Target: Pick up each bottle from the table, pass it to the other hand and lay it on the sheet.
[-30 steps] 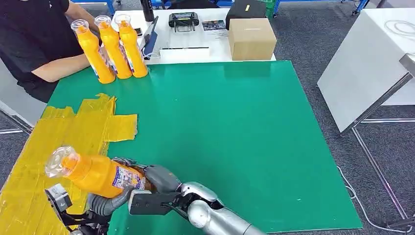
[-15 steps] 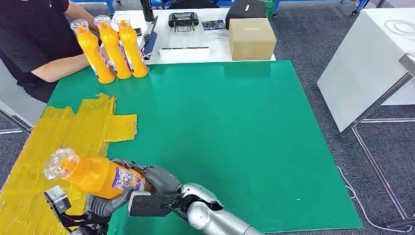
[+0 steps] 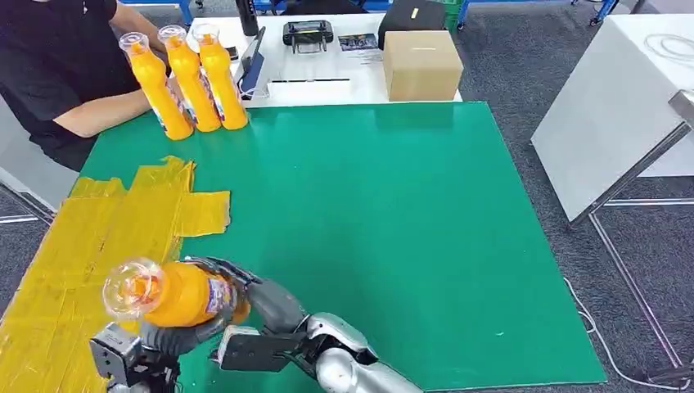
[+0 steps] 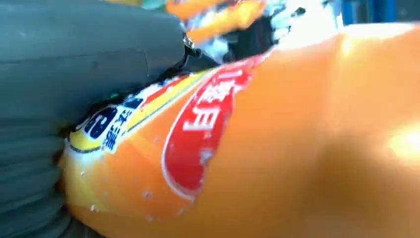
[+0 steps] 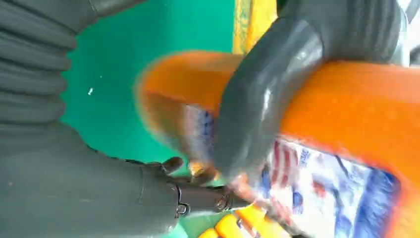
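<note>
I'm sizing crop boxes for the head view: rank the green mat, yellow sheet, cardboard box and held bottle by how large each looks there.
1. Green mat
2. Yellow sheet
3. Held bottle
4. Cardboard box; the bottle is nearer the camera and partly wrapped by the hands.

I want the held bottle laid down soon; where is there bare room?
Free: the yellow sheet left of the held bottle, and the green mat between sheet and right edge. Crowded: the far-left corner, where three bottles stand beside a person's arm.
</note>
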